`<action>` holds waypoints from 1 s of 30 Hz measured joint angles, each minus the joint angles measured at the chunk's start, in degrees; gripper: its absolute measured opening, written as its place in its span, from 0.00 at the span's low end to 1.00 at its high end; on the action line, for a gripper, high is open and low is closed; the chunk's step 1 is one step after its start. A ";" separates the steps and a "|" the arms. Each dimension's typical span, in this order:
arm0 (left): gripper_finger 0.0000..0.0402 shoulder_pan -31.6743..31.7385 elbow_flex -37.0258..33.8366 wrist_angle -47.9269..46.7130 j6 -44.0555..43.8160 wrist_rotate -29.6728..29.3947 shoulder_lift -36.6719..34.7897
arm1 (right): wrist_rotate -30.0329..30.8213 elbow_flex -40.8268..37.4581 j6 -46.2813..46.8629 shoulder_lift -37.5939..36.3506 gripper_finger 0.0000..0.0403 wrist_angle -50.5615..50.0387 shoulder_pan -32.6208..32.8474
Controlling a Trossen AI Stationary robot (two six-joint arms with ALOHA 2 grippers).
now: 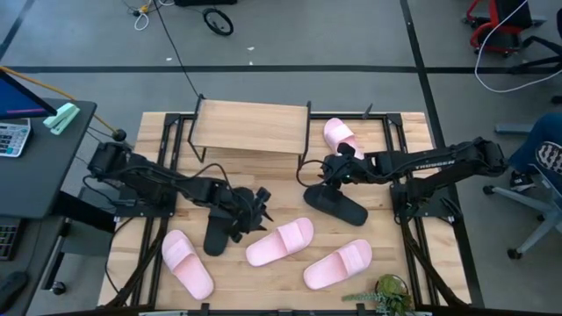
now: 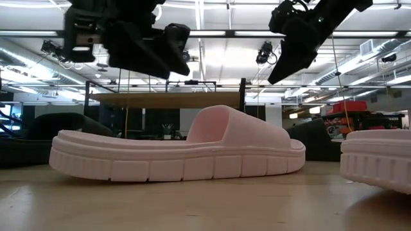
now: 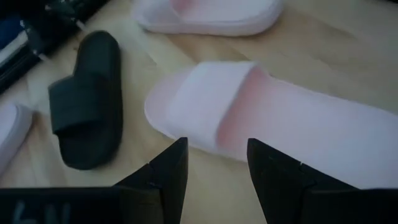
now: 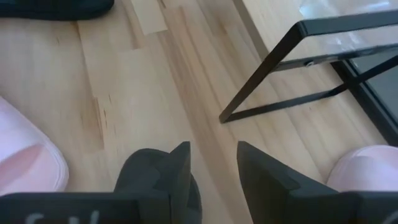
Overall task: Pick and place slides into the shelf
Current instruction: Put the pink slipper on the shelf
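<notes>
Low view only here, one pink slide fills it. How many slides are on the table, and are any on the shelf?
Observer: Six slides on the table, four pink, two black. None on the shelf top board.
Operator: Left hand?
Observer: Left hand open, beside a black slide, pointing at a pink slide.
Operator: Right?
Observer: Right hand open, over the other black slide, near a shelf leg.

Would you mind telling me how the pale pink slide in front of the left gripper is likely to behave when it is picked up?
The pink slide looks like thick moulded foam, so probably light and fairly stiff. Its flat ridged sole suggests that it will not roll. The arched strap may squash slightly between the fingers.
</notes>
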 joint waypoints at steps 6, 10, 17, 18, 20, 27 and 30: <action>0.43 0.02 0.03 5.40 -0.24 -0.02 3.36 | 0.03 0.00 -0.17 -0.11 0.34 0.39 0.00; 0.43 -0.02 0.05 7.10 -2.45 0.00 5.49 | 0.00 0.00 -0.17 -0.11 0.34 0.49 0.00; 0.43 0.02 0.04 12.25 -4.99 -0.02 11.08 | 0.00 0.00 1.38 -0.11 0.34 0.78 0.00; 0.43 0.02 0.01 13.10 -5.01 -0.03 11.85 | 0.00 0.00 1.38 -0.10 0.34 0.79 0.00; 0.43 0.02 0.01 14.71 -5.01 -0.05 13.32 | 0.00 0.00 1.38 -0.11 0.33 0.82 0.00; 0.43 0.00 -0.01 17.92 -6.09 -0.12 14.72 | 0.00 0.00 1.47 -0.11 0.34 1.11 0.00; 0.43 0.37 -0.01 19.62 -6.82 -0.13 14.70 | 0.00 0.00 1.49 -0.11 0.33 1.21 0.00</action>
